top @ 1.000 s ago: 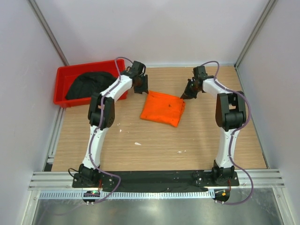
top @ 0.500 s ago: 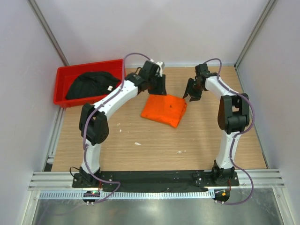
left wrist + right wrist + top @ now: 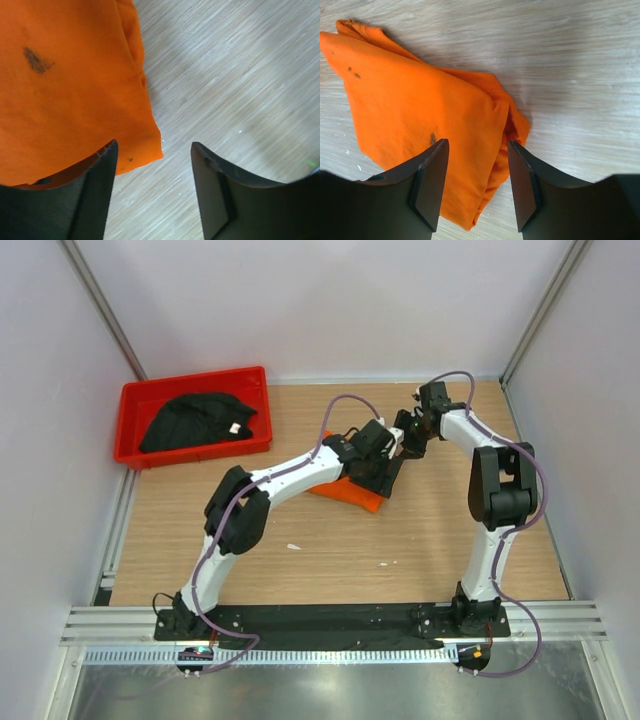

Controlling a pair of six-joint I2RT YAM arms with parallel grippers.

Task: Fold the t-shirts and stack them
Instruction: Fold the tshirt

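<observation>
Two spread, empty pincers: left pincer (image 3: 153, 146) at a corner of the folded orange t-shirt (image 3: 65, 85), right pincer (image 3: 477, 144) over its thick edge; best to pinch every layer together.

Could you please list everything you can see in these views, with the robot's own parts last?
table: one, light wood, under everything.
bin: one, red, far left corner of the table.
black t-shirt: one, black, bunched inside the bin.
orange t-shirt: one, orange, folded, mid-table.
left arm: one, white and black, stretched across to the orange t-shirt.
right arm: one, white and black, bent in toward the orange t-shirt.
left gripper: one, black, open, over the orange t-shirt's corner.
right gripper: one, black, open, above the orange t-shirt.
</observation>
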